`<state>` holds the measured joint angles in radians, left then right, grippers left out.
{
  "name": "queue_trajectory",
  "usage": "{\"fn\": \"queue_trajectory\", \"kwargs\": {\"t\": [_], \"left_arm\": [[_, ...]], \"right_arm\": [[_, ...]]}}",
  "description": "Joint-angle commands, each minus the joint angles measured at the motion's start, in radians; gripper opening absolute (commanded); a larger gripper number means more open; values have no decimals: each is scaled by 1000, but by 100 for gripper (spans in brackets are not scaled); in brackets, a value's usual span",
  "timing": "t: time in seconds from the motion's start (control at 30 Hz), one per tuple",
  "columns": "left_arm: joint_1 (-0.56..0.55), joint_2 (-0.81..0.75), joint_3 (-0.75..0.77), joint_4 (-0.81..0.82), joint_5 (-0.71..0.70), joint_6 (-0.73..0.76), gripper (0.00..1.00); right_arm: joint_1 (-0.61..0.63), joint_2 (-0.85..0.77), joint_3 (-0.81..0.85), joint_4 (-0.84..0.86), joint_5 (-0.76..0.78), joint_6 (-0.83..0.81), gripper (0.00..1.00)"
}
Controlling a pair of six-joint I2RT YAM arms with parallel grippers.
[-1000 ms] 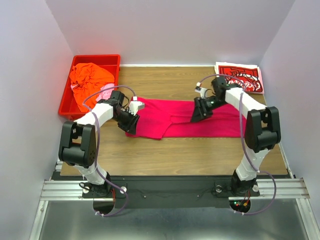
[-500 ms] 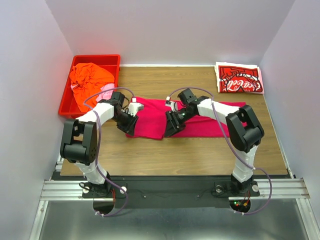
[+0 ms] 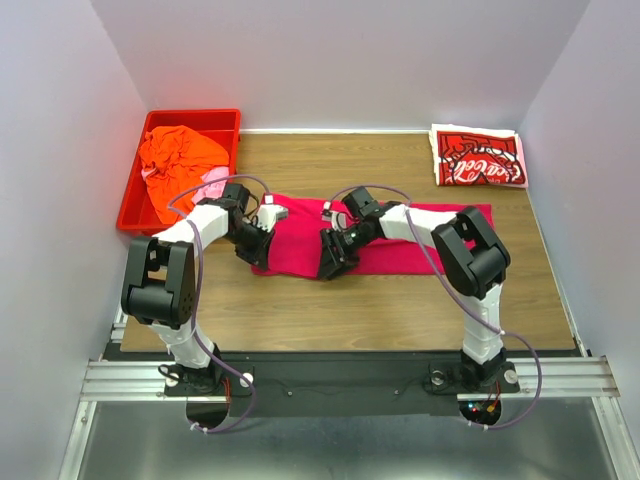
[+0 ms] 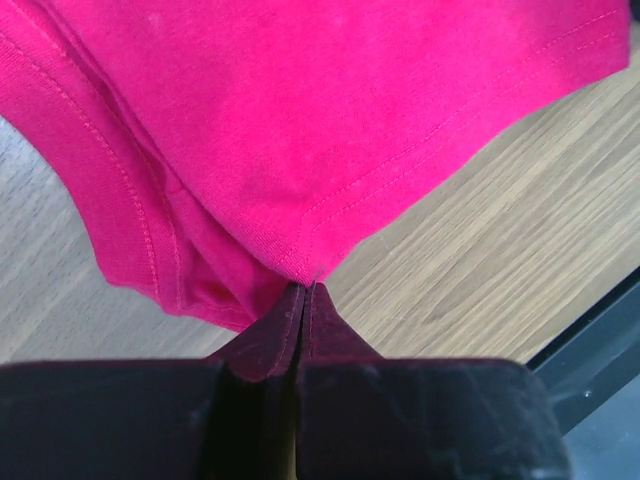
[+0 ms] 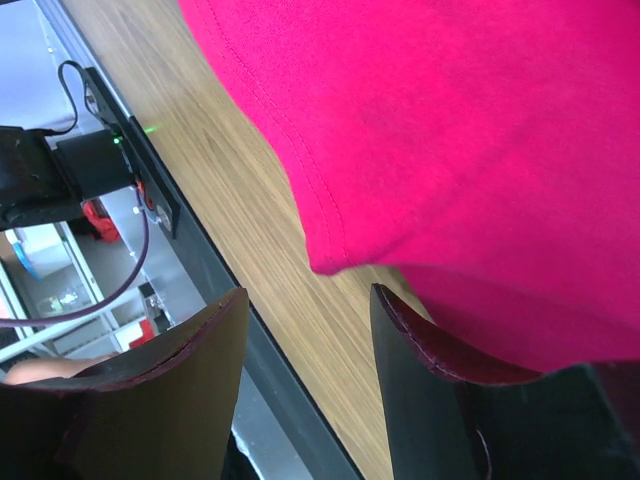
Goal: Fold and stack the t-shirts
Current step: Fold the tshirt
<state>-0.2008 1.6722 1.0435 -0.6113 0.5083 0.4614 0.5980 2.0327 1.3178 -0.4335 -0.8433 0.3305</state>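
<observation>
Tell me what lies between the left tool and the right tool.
Cloth of the magenta-pink t-shirt fills the stretch from the left tool to the right tool; the top view shows it.

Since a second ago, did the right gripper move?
Yes. The right gripper slid left along the magenta shirt, away from the Coca-Cola shirt and toward the left gripper.

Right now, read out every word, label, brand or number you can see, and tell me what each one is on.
"Coca-Cola": white script across the folded red-and-white t-shirt at the far right; it is small, so I recognise it by its shape more than letter by letter.
No text shows on the magenta t-shirt, the orange t-shirt or the red bin.
Neither wrist view shows anything readable.
</observation>
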Motion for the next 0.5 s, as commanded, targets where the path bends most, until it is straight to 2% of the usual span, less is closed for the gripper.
{"fn": "queue_trajectory", "kwargs": {"t": [0.0,0.17,0.47], "left_arm": [[3,-17,47,-30,55,5,0],[4,-45,117,-65,111,5,0],[6,9,253,-76,194,-24,0]], "right_arm": [[11,-9,52,47,18,15,57],[-20,-107,35,36,50,-19,58],[-50,-106,31,33,21,-31,57]]}}
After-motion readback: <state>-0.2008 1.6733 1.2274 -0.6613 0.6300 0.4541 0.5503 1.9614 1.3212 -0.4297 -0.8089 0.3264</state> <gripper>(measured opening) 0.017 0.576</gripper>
